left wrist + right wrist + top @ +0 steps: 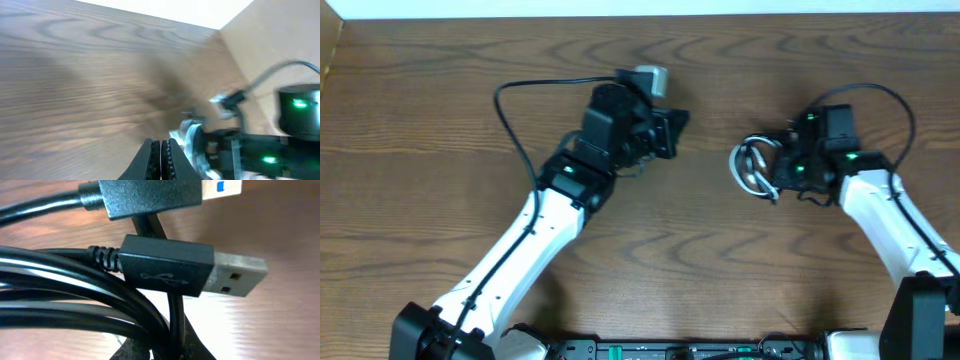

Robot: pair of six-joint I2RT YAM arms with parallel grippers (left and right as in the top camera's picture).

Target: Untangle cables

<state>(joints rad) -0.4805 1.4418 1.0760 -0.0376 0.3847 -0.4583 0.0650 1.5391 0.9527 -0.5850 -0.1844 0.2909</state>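
Two arms reach over the wooden table [440, 100]. The cables [752, 165], a small coil of black and white strands, are held up over the table's right half, well in from every edge. The right gripper [774, 172] sits against the coil's right side, and its wrist view shows its jaws pinching a black strand that runs down between them. Just above the strand a USB plug [200, 270] juts to the right. The left gripper [670, 128] hangs left of the coil, well apart from it, jaws pressed together on nothing.
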